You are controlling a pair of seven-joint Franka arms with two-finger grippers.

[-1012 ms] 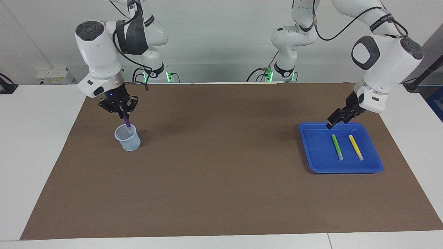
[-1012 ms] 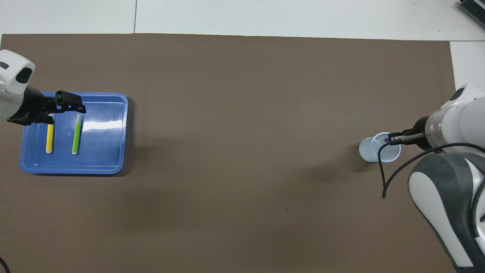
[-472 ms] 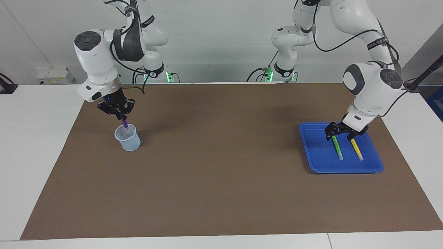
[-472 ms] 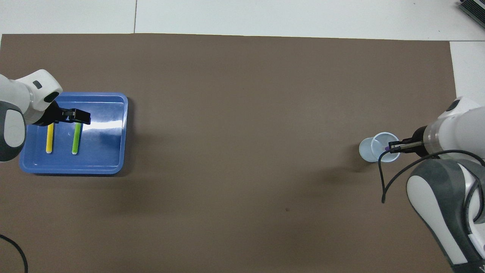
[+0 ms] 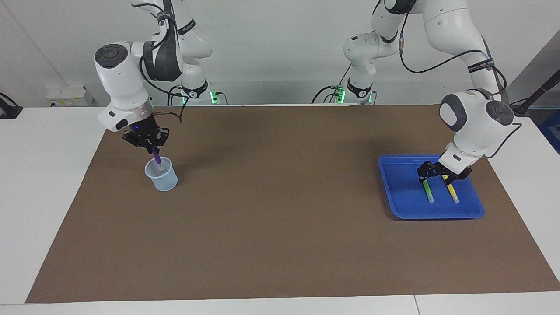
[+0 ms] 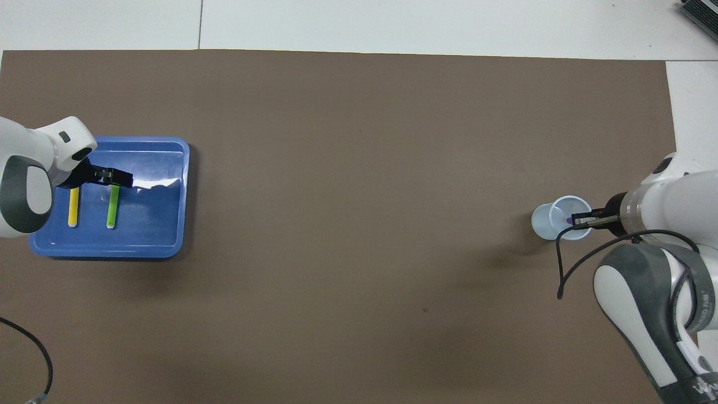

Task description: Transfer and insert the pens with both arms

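The purple pen hangs upright with its lower end inside the pale cup, pinched by the right gripper just above the rim. At the left arm's end of the worktop, the green pen and yellow pen lie side by side in the blue tray. The left gripper stands low over them, fingers spread.
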